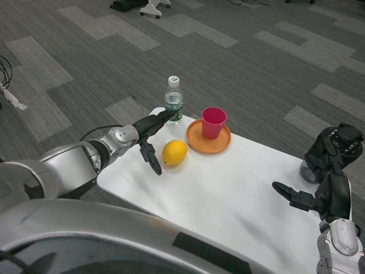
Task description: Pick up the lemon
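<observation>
Standing pink cup (214,122) on orange plate (197,142)

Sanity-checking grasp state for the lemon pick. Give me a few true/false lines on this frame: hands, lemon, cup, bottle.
1. The lemon lies on the white table, not lifted. True.
2. The left hand is beside the lemon with fingers spread, not closed around it. True.
3. The pink cup stands directly on the table. False: it stands on the orange plate.
4. The water bottle lies on its side. False: it stands upright, at the table's far edge behind the left hand.
5. The right hand holds the lemon. False: it is at the table's right edge, far from the lemon.
</observation>
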Action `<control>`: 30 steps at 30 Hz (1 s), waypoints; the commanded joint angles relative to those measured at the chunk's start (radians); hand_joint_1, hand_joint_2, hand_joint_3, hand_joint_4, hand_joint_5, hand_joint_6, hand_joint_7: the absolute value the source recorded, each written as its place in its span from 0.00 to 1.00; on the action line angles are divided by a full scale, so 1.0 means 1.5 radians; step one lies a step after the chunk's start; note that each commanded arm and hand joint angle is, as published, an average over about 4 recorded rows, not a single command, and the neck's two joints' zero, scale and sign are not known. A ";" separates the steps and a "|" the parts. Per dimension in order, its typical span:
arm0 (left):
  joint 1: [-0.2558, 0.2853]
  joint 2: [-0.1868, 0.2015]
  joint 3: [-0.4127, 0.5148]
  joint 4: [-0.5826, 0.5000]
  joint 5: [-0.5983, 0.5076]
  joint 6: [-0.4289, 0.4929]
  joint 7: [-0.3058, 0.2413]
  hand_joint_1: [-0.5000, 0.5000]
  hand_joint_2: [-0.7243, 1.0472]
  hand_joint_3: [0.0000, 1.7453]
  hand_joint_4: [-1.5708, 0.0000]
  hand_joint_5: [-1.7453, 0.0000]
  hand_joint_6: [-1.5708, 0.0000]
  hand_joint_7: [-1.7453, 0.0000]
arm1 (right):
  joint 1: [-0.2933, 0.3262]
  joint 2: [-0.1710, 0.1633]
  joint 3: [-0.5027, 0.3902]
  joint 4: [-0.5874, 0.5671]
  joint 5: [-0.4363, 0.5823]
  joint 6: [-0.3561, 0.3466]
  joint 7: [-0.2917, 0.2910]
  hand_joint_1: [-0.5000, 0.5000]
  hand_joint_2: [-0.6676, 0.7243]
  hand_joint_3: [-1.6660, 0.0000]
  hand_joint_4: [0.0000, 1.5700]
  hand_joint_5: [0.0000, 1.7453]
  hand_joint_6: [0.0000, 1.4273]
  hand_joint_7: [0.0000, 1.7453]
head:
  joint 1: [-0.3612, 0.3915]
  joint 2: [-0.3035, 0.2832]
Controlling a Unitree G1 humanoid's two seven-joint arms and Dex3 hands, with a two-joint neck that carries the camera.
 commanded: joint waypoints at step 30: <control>-0.079 -0.041 -0.151 0.015 0.102 0.128 0.085 1.00 0.30 0.05 1.00 1.00 1.00 1.00 | -0.022 0.007 0.021 0.000 0.004 -0.006 -0.001 0.58 0.32 0.71 0.00 0.44 0.00 0.08 | -0.033 0.009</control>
